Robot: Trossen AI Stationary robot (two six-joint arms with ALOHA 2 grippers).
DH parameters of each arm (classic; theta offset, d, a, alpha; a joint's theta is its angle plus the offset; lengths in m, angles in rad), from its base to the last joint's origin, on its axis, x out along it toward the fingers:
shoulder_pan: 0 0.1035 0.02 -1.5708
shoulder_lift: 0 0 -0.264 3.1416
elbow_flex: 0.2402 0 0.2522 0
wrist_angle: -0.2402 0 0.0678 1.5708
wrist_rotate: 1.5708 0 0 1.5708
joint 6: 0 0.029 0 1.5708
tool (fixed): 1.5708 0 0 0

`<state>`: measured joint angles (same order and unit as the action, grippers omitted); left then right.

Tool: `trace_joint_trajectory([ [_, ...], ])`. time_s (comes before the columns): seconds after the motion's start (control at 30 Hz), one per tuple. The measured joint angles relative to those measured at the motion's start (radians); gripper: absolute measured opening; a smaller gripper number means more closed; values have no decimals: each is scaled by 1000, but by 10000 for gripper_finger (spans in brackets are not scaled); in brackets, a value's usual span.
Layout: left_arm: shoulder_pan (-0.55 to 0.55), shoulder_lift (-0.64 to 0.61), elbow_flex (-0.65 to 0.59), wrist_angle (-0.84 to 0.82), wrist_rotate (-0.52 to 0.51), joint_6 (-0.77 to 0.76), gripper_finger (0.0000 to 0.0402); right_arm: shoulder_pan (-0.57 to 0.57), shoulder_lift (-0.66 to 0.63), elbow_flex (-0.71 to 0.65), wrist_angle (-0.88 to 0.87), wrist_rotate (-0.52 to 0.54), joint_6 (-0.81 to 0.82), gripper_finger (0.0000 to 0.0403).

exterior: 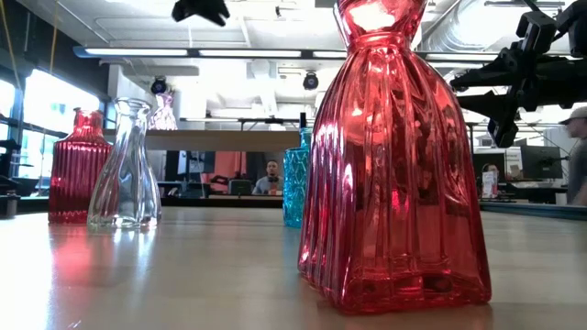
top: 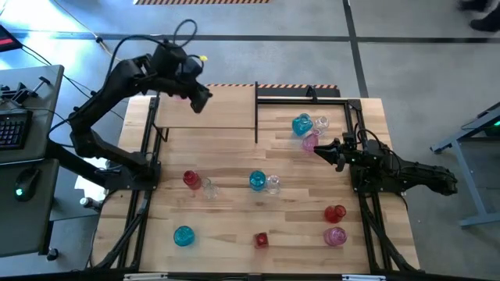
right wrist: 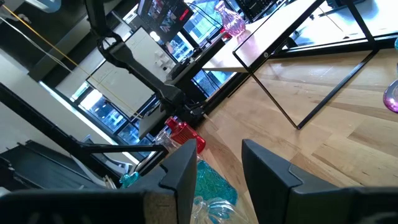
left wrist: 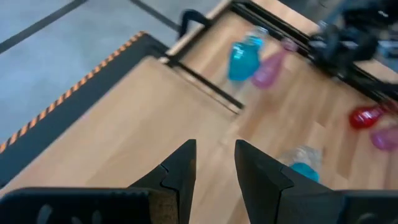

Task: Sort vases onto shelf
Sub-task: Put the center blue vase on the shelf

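Observation:
The shelf (top: 223, 109), a light wood panel on a black frame, stands at the table's far left. A pink vase (exterior: 163, 112) stands upright on it. My left gripper (left wrist: 215, 146) hovers above the shelf, open and empty, tilted down toward the table. My right gripper (right wrist: 217, 146) waits level at the table's right side (top: 320, 147), open and empty. Several vases stand or lie on the tabletop: teal (top: 301, 125), clear (top: 319, 122) and pink (top: 310, 142) near the right gripper; red (top: 191, 179), teal (top: 257, 180), red (top: 335, 212), pink (top: 334, 236), red (top: 261, 240) and teal (top: 183, 235) nearer.
A black metal frame (top: 308, 96) adjoins the shelf on its right. A desk with a keyboard (top: 12, 125) stands left of the table. A person (exterior: 271, 176) sits in the room beyond the table. Bare tabletop lies between the shelf and the middle row of vases.

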<state>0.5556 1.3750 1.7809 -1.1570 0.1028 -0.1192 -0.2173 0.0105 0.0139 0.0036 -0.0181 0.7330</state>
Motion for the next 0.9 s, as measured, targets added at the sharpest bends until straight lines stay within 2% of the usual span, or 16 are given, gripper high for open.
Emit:
trace_joint_trajectory([
  [0.4,-241,0,0,73,0,1,101,0,0,0,0,0,0,117],
  [0.7,-359,19,0,126,-1,-31,101,0,0,0,0,0,0,117],
  [0.9,-420,61,0,132,-23,-106,101,0,0,0,0,0,0,117],
])
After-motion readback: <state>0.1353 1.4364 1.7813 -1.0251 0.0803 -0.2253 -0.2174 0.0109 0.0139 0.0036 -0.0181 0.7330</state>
